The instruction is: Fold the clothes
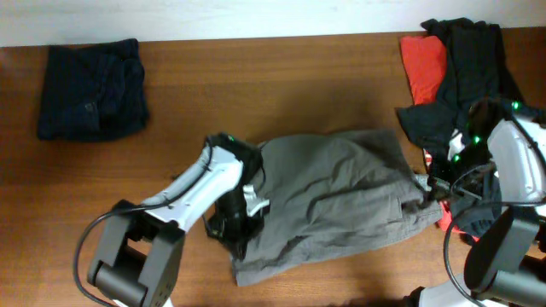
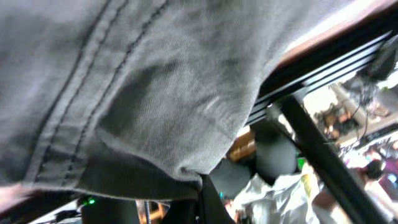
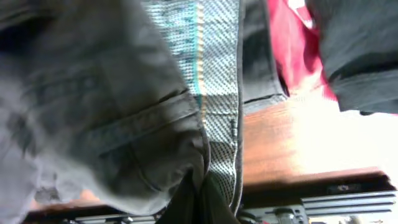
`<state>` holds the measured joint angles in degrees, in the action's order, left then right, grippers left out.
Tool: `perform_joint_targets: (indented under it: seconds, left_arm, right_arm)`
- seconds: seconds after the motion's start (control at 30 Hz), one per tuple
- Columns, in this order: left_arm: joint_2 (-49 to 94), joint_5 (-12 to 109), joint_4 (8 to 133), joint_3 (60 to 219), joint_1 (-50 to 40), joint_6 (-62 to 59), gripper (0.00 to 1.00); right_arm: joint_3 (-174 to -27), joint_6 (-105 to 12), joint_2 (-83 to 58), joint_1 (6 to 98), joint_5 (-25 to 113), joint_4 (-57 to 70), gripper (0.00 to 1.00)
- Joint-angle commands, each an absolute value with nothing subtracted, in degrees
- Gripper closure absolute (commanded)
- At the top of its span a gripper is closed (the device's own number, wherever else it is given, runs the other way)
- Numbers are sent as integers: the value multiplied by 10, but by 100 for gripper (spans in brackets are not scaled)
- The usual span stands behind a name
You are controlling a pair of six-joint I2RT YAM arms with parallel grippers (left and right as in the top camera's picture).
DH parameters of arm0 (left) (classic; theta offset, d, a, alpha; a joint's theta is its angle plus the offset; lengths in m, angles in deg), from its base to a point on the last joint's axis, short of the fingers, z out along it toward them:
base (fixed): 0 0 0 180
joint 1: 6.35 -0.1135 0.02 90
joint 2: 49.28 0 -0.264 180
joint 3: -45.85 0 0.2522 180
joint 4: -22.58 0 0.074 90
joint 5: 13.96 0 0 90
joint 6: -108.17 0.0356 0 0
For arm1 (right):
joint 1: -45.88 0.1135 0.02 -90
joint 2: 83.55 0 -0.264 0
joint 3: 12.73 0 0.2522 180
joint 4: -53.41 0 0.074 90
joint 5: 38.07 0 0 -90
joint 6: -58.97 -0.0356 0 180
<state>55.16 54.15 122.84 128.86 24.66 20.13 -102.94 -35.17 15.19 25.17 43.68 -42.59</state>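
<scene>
The grey garment [image 1: 341, 196] lies rumpled at mid-counter [image 1: 256, 77]. We have our left pincer [image 1: 253, 205] clamped on its left edge and our right pincer [image 1: 432, 191] on its right hem, likely to stretch it flat. A folded navy garment [image 1: 90, 89] sits far left, and red and black clothes [image 1: 452, 60] wait far right.

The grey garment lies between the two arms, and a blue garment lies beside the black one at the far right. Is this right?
No. The overhead view shows a red garment, not a blue one, beside the black garment. The grey garment does lie in between.
</scene>
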Motion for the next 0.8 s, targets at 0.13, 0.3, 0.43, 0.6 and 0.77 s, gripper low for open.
perform_joint_targets:
  seconds: [0.13,0.3,0.43,0.6,0.77]
  left_arm:
    - [544,471,1175,1185,256,211,1]
    - [544,469,1169,1189,256,183,1]
    - [538,469,1178,1221,252,177,1]
    - [509,478,1199,1295,249,177,1]
    - [480,524,1209,1372,247,163,1]
  right_arm:
    - [-992,-362,152,193,440,-402,96]
    - [-995,-360,152,189,435,-394,87]
    - [-1018,-360,150,189,419,-394,78]
    - [-1075,-345,139,189,402,-413,62]
    - [-1151,-340,133,194,398,-452,45]
